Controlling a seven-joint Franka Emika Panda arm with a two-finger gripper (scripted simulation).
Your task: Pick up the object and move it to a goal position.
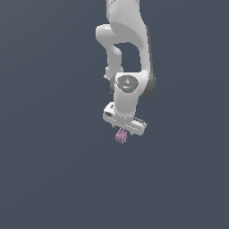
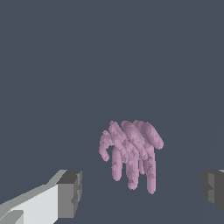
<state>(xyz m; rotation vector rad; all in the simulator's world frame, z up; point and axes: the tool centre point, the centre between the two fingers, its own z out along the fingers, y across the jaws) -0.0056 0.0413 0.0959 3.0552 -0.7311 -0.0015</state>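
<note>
Wrist view: gripper (image 2: 140, 192) spread wide, pads either side of the pink object (image 2: 131, 153), not touching, ready to pinch it. No desk edges visible.

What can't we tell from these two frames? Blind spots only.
- Exterior view: the gripper fingertips show either side of the pink object; too small to judge contact.
- Wrist view: only two finger pads show, cut by the frame edges; they stand wide apart beside the object.
- Goal position: no marker in either view.
- Arm base: cut off by the exterior view's top edge.
- Surface height: uniform background, no shadow.
</note>
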